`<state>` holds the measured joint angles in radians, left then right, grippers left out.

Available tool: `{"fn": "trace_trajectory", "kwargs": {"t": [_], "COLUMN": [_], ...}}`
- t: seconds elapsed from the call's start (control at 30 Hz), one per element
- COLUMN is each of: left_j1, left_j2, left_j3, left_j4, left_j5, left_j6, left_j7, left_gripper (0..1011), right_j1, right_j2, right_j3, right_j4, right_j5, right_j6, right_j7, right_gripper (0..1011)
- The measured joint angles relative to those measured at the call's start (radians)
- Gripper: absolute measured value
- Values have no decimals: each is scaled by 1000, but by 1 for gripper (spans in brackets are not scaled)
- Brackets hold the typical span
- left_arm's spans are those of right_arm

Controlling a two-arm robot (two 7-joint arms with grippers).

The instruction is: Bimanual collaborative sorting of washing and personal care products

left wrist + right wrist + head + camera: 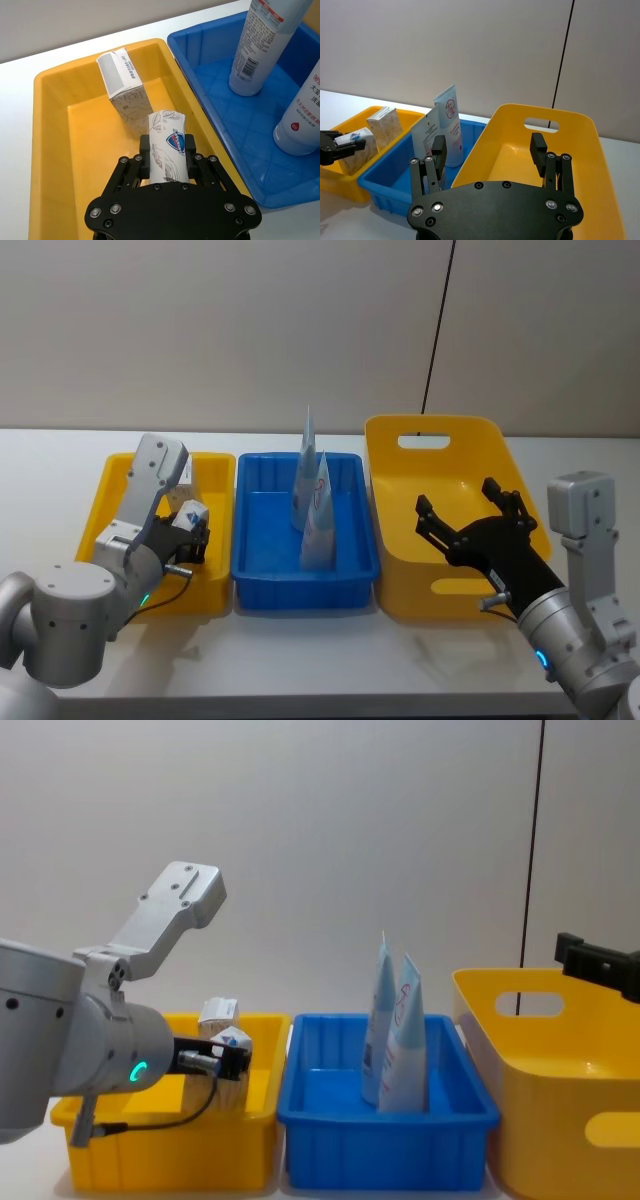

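Observation:
My left gripper (168, 161) is shut on a white-grey patterned carton (168, 137) with a blue mark, standing on the floor of the small yellow bin (55, 125). A second patterned carton (125, 85) stands in that bin just beyond it. From the head view the held carton (190, 515) sits near the bin's right wall. Two pale-blue squeeze tubes (306, 475) (319, 525) stand upright in the blue bin (300, 590). My right gripper (470, 518) hangs open and empty over the large yellow bin (440, 435).
The three bins stand side by side on a white table (330, 660), towards its back edge. A grey wall rises behind, with a black cable (438, 330) running down it above the large bin. The large bin's floor (515, 152) holds nothing.

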<state>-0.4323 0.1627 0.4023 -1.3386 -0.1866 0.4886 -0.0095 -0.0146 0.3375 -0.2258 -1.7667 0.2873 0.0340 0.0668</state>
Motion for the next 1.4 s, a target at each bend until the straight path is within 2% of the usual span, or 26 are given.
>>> {"fn": "trace_trajectory", "kwargs": {"t": [1.4], "left_j1": [-11], "left_j2": [4], "left_j3": [3], "left_j4": [3], "left_j5": [7], "left_j6": [-6], "left_j7": [-13], "left_gripper": [343], "right_j1": [0], "right_j2": [0], "right_j3": [0], "right_j4": [0], "right_j5": [0], "right_j6": [0], "right_j7": [0], "right_gripper": [1003]}}
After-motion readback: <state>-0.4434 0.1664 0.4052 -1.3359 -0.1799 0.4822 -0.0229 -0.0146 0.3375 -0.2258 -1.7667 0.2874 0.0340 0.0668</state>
